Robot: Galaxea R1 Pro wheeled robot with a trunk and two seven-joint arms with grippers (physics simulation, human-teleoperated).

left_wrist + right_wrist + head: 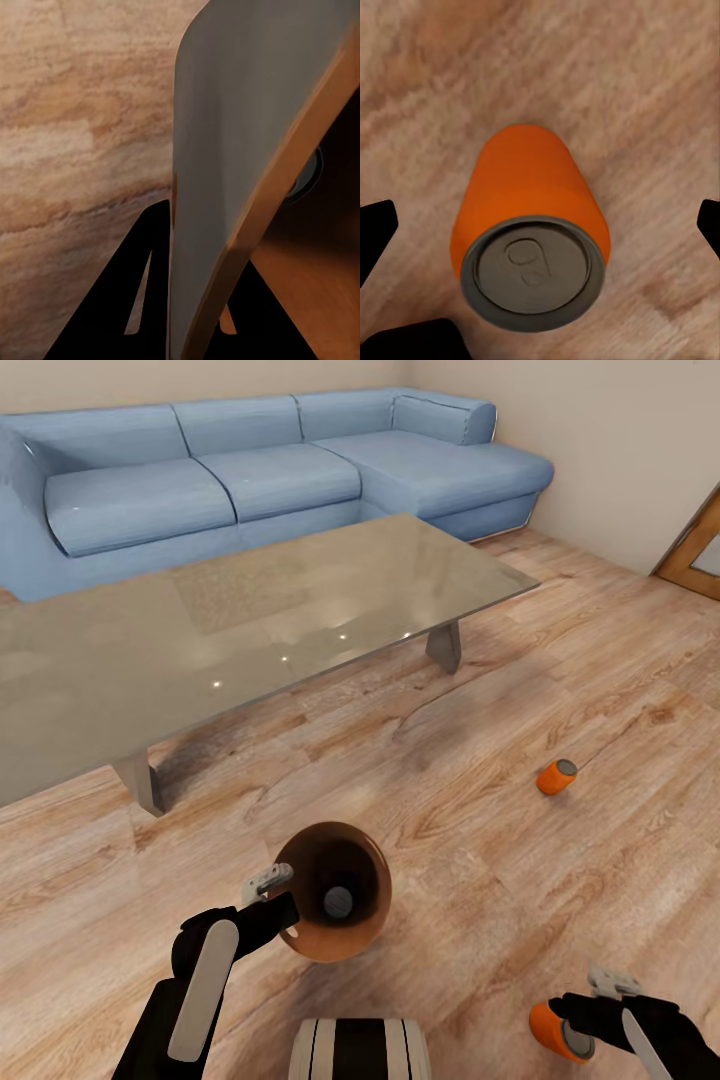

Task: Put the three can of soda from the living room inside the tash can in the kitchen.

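My left gripper is clamped on the copper trash can's rim, a soda can top visible inside. A second can lies on the plank floor. My right gripper spreads wide around a third can.

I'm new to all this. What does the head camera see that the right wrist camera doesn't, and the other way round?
The head camera adds the blue sofa, the grey table, the left gripper holding the trash can by its rim, a can inside, and another can lying on the floor. The right wrist camera adds the pull tab, with open fingers either side. Both share the orange can by the right gripper and the wood floor.
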